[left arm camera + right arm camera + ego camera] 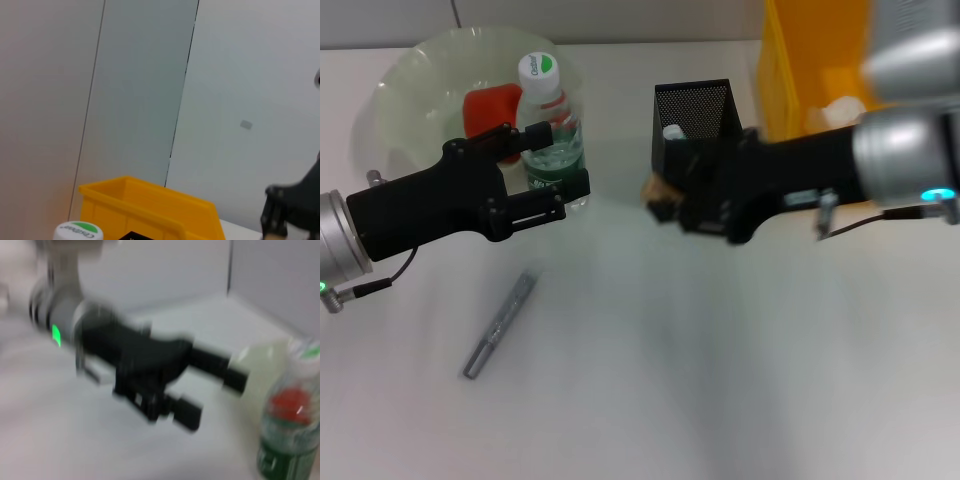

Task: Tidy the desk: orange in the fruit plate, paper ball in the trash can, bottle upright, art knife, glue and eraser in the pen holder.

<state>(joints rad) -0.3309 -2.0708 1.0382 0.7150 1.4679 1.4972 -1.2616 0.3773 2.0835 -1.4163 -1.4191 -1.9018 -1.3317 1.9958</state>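
**Desk half tidied: bottle up, eraser on its way**

The right claw (658,200) is clenched on a small tan block, the eraser (665,189), and hangs just beside the front wall of the pen holder (692,115), higher than its rim. I judge this the delivery step, with the eraser not yet over the opening. Something white shows inside the holder just beyond the claw (perhaps the glue, though I cannot tell). Past the holder, on the arm's side, stands the trash can (798,60); a pale lump inside it may be the paper ball, but the right arm covers most of it.

The left claw (542,160) sits at the bottle (551,125), which stands upright, cap on top. Its fingers flank the label, but they are parted, not gripping it. Directly behind the bottle from this claw is the fruit plate (420,70), with the orange (490,108) lying in it, so that part looks done.

Well below the left claw, a slim grey tool, likely the art knife (501,323), lies loose on the surface (740,380), not yet put away.

The right wrist view shows only the left arm, bottle and plate, blurred; the left wrist view catches just the can's upper part, the bottle cap and the right claw.
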